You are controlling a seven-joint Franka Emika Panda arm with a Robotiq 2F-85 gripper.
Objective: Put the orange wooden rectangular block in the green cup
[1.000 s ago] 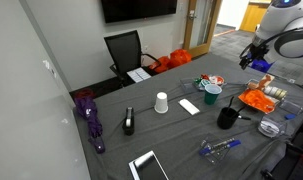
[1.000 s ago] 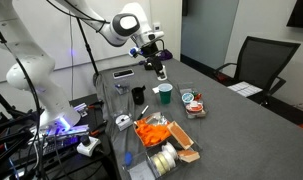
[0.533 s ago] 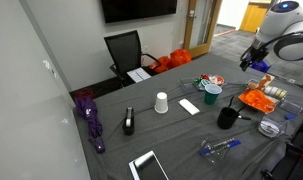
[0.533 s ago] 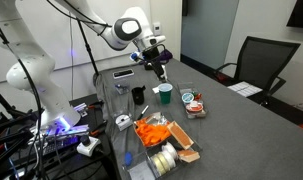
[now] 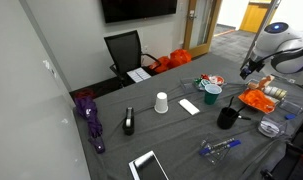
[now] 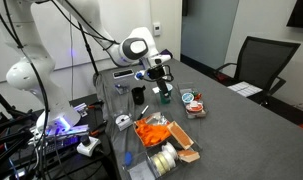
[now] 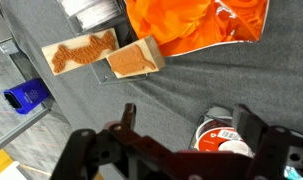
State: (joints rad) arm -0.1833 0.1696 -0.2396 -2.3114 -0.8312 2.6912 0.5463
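Note:
The orange wooden rectangular block (image 7: pixel 136 58) lies on a clear tray in the wrist view, next to a wooden piece with an orange fish shape (image 7: pixel 81 52). The teal-green cup (image 5: pixel 211 92) stands upright near the table's middle; it also shows in an exterior view (image 6: pixel 166 97), partly behind my gripper. My gripper (image 7: pixel 189 125) is open and empty. It hangs above the table (image 6: pixel 161 82), over a small round red-and-white tin (image 7: pixel 221 135), apart from the block. The cup is out of the wrist view.
A crumpled orange bag (image 7: pixel 196 25) lies beside the block. A black mug (image 5: pixel 227 117) and an upturned white paper cup (image 5: pixel 161 102) stand on the table. A tape roll (image 6: pixel 166 160) and a blue object (image 7: pixel 26 95) lie nearby.
My gripper has moved down and a little sideways, staying above the same part of the table. Nothing was taken hold of.

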